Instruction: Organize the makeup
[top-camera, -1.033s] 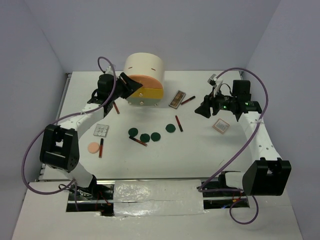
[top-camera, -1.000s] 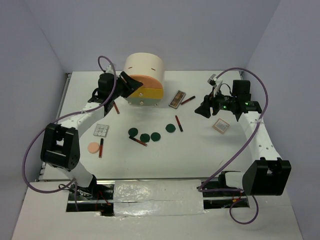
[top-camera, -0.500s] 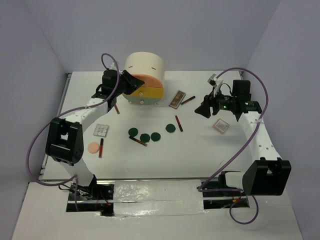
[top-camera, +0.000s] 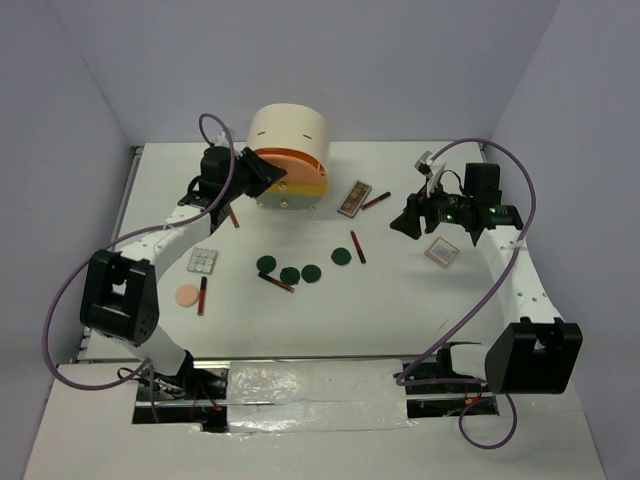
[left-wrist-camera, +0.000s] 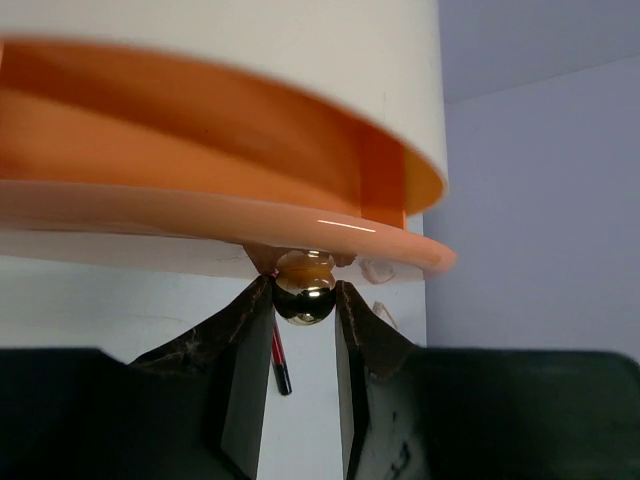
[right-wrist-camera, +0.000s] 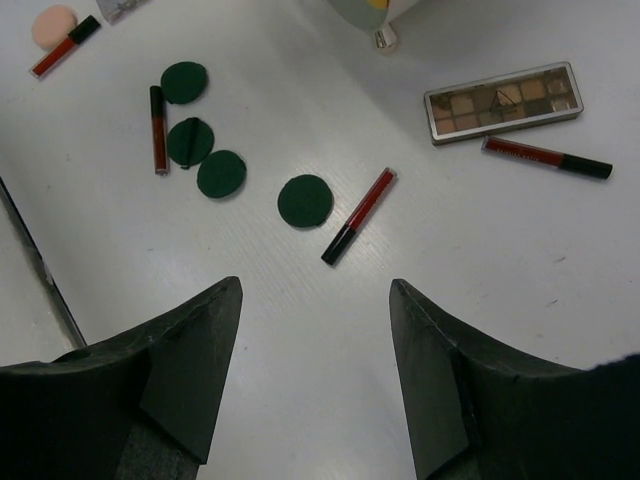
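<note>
1. The peach puff and white palette lie at the table's left, under the left arm's reach. A low forearm may sweep them aside.
2. The left gripper is closed narrowly on the knob of the orange drawer, with a pad touching each side. The knob is round and glossy, so an off-axis pull could let it pop free. The cabinet may also slide instead of the drawer opening.
3. The green discs and a red stick lie mid-table, well apart from the drawer. The discs lie flat and thin, so fingers may skid over them.
4. The brown palette lies just right of the cabinet, which could knock it if it shifts.
5. The right gripper hovers wide and empty near the pinkish square. A careless descent could push the square toward the table edge.
</note>
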